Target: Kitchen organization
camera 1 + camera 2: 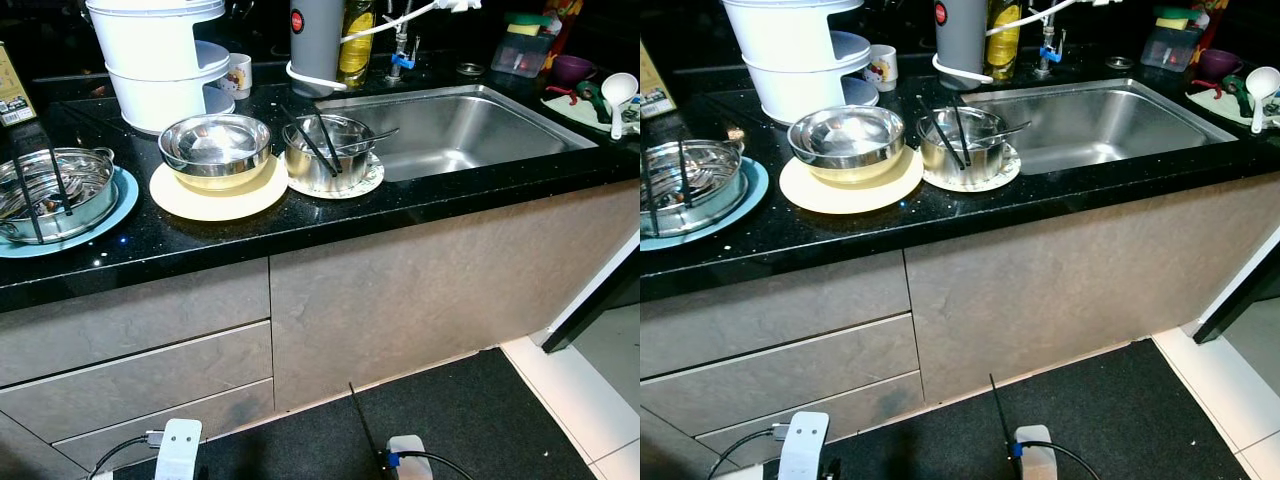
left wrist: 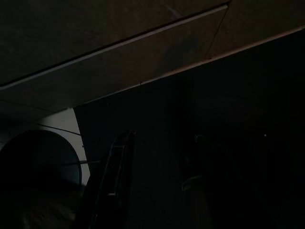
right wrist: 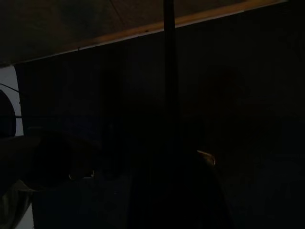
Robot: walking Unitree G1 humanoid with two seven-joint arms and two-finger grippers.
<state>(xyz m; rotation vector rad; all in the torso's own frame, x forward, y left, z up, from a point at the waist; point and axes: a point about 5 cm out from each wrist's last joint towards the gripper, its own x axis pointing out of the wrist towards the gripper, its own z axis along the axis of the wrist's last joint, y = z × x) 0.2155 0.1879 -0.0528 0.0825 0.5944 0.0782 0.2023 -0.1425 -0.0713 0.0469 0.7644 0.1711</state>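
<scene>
Both arms hang low by the cabinet, and whether their fingers are open or closed I cannot tell. On the counter (image 1: pixel 420 205), the steel pot (image 1: pixel 325 152) holds loose chopsticks (image 1: pixel 312 140) on a plate (image 1: pixel 370 182) beside the sink (image 1: pixel 470 125) — a careless lift could tip them out or drag the plate along.

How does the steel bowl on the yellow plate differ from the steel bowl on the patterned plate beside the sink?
The left bowl is wider and shallower; the right bowl is narrower and deeper. The right bowl holds black chopsticks and a spoon; the left bowl holds no utensils. Both are shiny steel and stand upright on plates.
</scene>
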